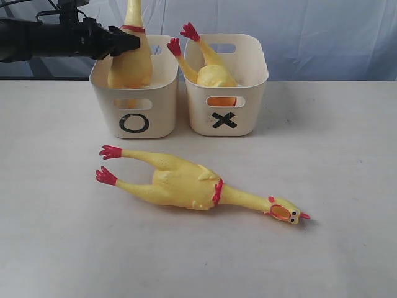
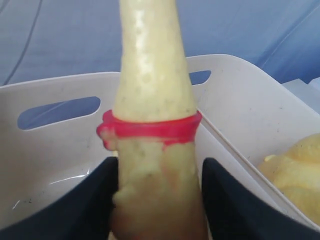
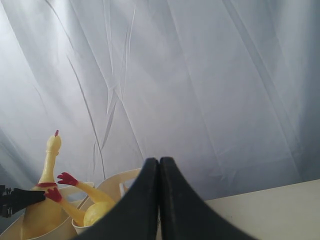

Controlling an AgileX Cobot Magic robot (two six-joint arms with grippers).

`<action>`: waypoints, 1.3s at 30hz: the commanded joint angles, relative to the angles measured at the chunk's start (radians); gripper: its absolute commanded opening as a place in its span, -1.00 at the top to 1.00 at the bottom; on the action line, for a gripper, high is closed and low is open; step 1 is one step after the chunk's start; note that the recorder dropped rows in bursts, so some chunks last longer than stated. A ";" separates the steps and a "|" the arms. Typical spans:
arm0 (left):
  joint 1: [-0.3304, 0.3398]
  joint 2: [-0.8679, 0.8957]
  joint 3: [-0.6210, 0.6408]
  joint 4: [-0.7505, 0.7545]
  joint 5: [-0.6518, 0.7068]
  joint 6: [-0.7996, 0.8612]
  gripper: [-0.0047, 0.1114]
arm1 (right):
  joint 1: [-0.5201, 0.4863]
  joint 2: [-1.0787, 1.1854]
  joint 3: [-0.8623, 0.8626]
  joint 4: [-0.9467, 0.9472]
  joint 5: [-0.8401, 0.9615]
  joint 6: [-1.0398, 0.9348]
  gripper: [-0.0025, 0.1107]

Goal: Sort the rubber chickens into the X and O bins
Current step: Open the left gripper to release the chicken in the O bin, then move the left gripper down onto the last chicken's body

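Exterior: chicken 1 (image 1: 131, 68) stands upright in your O bin (image 1: 133, 119), left claw (image 1: 131, 42) at its upper body. Chicken 2 (image 1: 214, 74) sits feet-up in X bin (image 1: 224, 117), chicken 3 (image 1: 186, 183) flat on tabletop (image 1: 62, 248). Left wrist: fingers (image 2: 90, 200) flank chicken 1, grip unclear. Right wrist: right claw (image 3: 159, 161) closed tight, empty.

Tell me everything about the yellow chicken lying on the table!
The long yellow rubber chicken lies on the white table, in front of the cream plastic O bin and the X bin, apart from both. It looks shiny. Its red feet point to the exterior view's left, legs spread. A red band rings its thin neck. Its head, at the right, has an open orange mouth. Only the table touches it.
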 commanded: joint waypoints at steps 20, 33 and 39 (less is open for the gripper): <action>-0.003 -0.005 -0.008 -0.023 0.035 -0.030 -0.29 | -0.005 -0.007 0.004 -0.008 -0.002 -0.002 0.97; -0.003 -0.074 -0.010 0.088 0.110 -0.023 -0.25 | -0.005 -0.007 0.004 -0.008 -0.002 -0.002 0.97; -0.003 -0.171 -0.010 0.315 0.211 -0.037 -0.07 | -0.005 -0.007 0.004 -0.008 -0.002 -0.002 0.97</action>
